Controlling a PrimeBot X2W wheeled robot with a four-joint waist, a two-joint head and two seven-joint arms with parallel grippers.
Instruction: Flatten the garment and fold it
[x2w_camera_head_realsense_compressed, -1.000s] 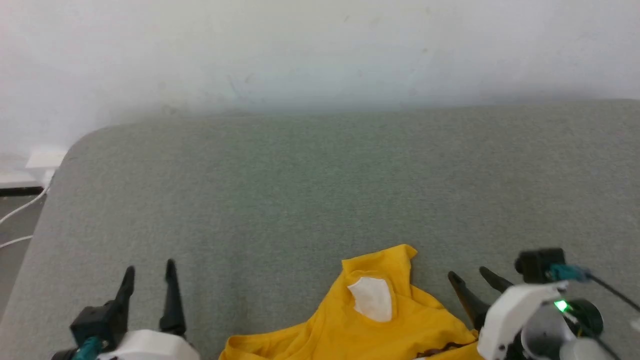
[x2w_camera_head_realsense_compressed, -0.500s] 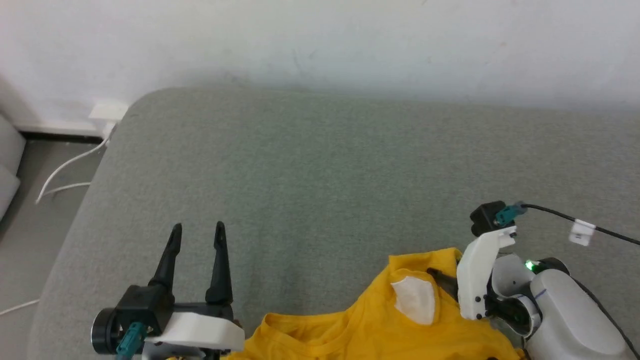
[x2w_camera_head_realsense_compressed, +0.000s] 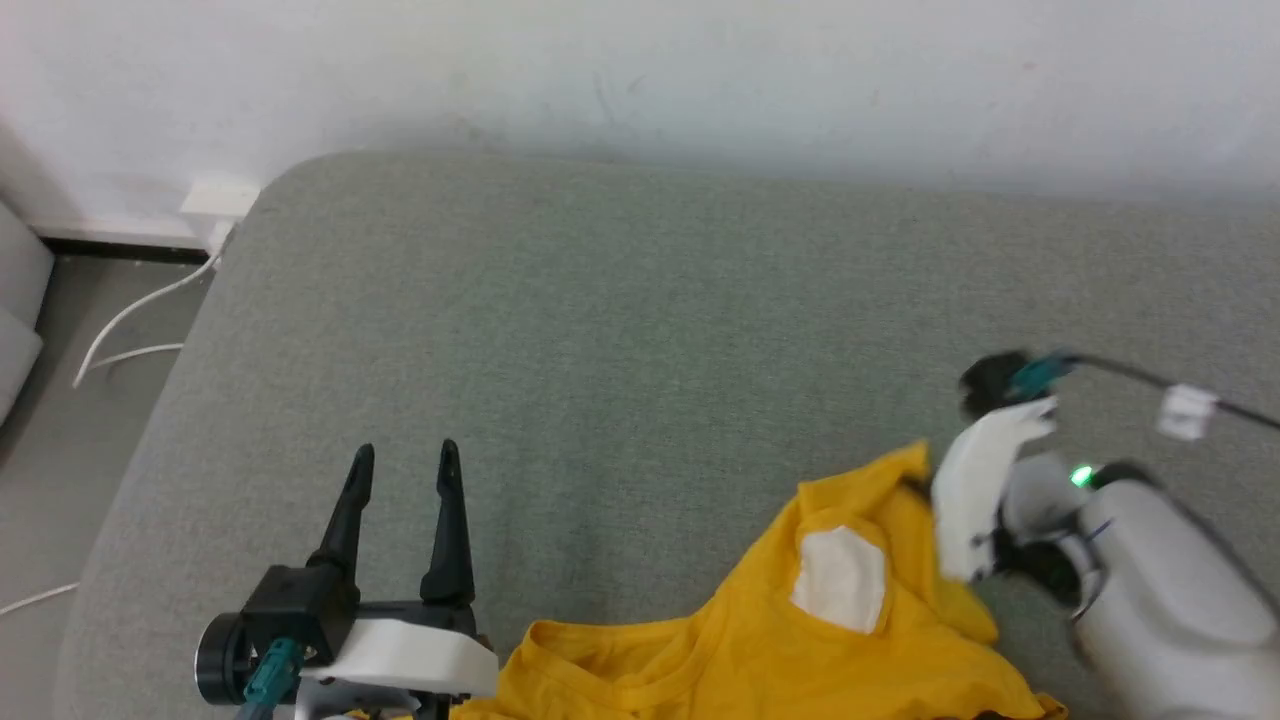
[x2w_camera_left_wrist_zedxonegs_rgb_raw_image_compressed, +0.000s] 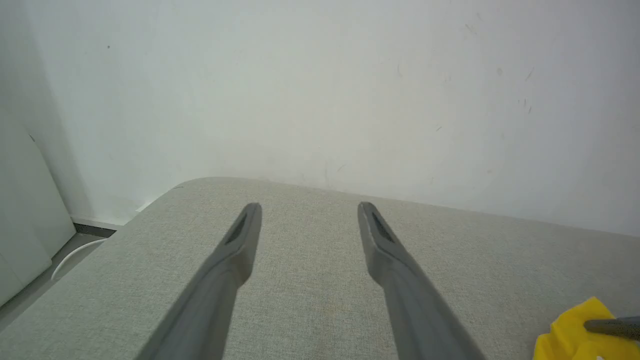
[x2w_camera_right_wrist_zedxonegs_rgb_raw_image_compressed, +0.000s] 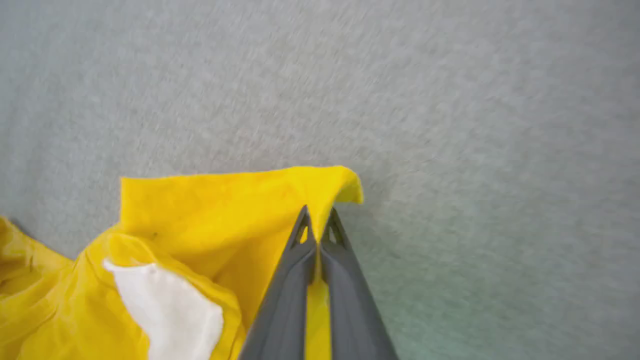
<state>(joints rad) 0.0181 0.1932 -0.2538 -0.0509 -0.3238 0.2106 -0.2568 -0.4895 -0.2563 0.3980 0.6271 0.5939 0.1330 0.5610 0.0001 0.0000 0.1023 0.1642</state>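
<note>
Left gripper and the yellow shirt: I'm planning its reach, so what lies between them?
Bare grey cushion, seen in the head view: nothing else lies between the open left gripper and the garment.

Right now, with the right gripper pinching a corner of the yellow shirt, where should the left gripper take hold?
Probably the seamed edge of the garment nearest the open left gripper. Come in low from the robot's left: that edge lies flat on the grey cushion, opposite the corner the right gripper pinches.
</note>
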